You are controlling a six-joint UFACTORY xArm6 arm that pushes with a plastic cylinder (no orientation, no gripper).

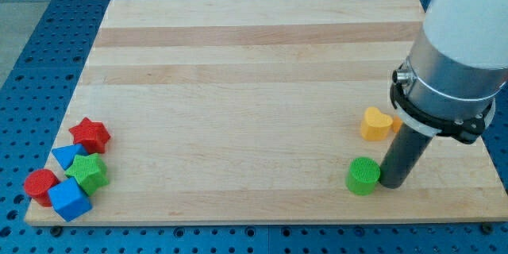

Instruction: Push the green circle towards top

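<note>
The green circle (363, 176) is a short green cylinder on the wooden board (254, 87), near the view's bottom right. My tip (392, 184) is the lower end of the dark rod and stands right beside the green circle, on its right side, touching or nearly touching it. A yellow heart-shaped block (375, 124) lies just above the green circle, to the left of the rod. The arm's white and grey body (456, 55) covers the board's right edge.
A cluster sits at the view's bottom left: a red star (89, 134), a blue triangle (67, 156), a green block (88, 172), a red cylinder (40, 184) and a blue cube (68, 199). The board's bottom edge runs just below the green circle.
</note>
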